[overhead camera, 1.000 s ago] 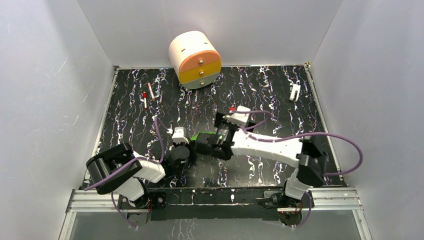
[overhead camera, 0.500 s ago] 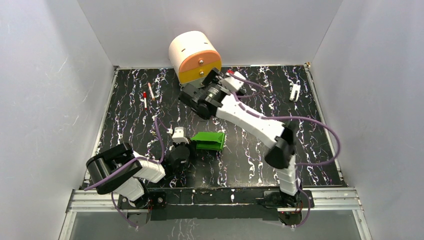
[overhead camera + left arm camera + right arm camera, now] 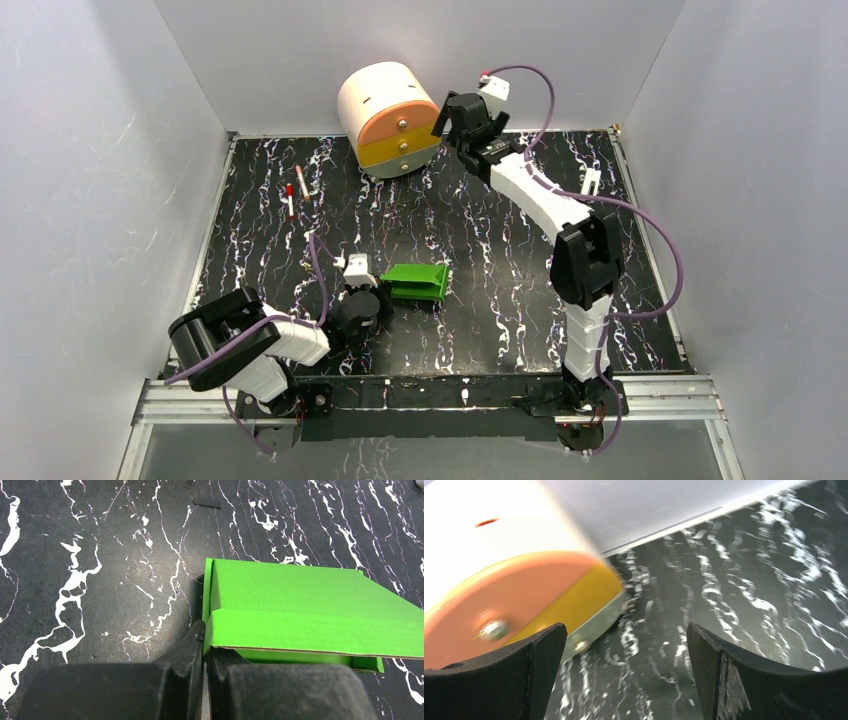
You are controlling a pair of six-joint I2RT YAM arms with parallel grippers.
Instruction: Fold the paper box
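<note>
The paper box [image 3: 415, 282] is bright green card, partly folded, lying low on the black marbled table near the front centre. In the left wrist view its top panel [image 3: 300, 605] slopes over an open side. My left gripper [image 3: 381, 293] sits at the box's left end, and its jaws [image 3: 204, 636] are shut on the box's thin left wall, one finger outside and one inside. My right gripper [image 3: 447, 116] is open and empty, raised far back beside the round drawer unit, well away from the box. Its view [image 3: 625, 630] is motion-blurred.
The cream round drawer unit [image 3: 385, 115] with orange and yellow drawers stands at the back centre and fills the left of the right wrist view [image 3: 499, 580]. Two pens [image 3: 295, 192] lie back left. A small white clip [image 3: 590, 185] lies back right. White walls enclose the table.
My right arm has moved away from above the green box and swung back to the drawer unit, with its jaws open. The box now lies uncovered. My left gripper has kept its hold.
</note>
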